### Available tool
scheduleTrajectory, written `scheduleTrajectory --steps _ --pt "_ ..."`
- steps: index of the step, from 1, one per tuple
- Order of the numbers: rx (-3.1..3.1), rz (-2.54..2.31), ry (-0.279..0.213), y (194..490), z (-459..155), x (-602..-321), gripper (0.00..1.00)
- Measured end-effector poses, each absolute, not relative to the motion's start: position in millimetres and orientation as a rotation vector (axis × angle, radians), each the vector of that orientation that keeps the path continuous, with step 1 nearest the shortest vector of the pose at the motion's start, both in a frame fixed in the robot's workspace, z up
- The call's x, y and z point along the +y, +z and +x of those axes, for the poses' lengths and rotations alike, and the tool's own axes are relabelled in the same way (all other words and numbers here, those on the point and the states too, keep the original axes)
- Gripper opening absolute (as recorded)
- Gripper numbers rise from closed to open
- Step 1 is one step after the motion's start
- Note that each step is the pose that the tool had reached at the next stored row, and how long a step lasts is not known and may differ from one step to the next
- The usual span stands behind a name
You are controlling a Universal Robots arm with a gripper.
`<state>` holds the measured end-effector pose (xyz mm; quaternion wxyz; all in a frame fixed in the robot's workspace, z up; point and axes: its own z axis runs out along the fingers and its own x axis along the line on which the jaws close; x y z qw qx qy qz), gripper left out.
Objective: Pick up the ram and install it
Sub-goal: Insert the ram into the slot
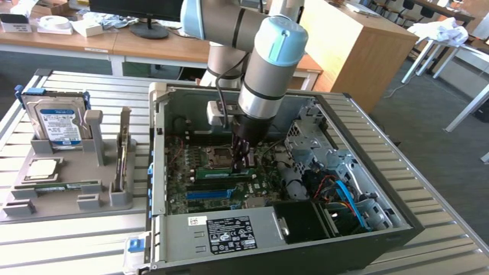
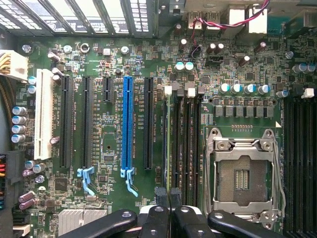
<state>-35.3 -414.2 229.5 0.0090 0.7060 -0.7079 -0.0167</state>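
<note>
The ram (image 1: 221, 172) is a thin green stick standing on edge in a memory slot of the motherboard, inside the open computer case (image 1: 397, 223). In the wrist view the ram (image 2: 167, 148) shows edge-on as a narrow line running away from the fingertips. My gripper (image 1: 243, 167) reaches straight down into the case over the end of the stick on the exterior view's right. The gripper (image 2: 168, 196) is shut, and its two dark fingertips (image 2: 160, 196) are pinched on the ram's top edge.
Beside the slots lie an open processor socket (image 2: 242, 173), more black memory slots (image 2: 190, 148) and a blue expansion slot (image 2: 128, 124). Cables and drive bays (image 1: 344, 195) crowd the case. A grey fixture (image 1: 68, 200) holds a hard drive (image 1: 57, 123), a silver processor (image 1: 42, 168) and another green stick (image 1: 57, 186).
</note>
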Motion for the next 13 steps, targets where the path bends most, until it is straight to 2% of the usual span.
scheduleTrajectory --steps 13 --pt "-2.211 2.206 -0.052 226.4 -35.3 -414.2 0.11"
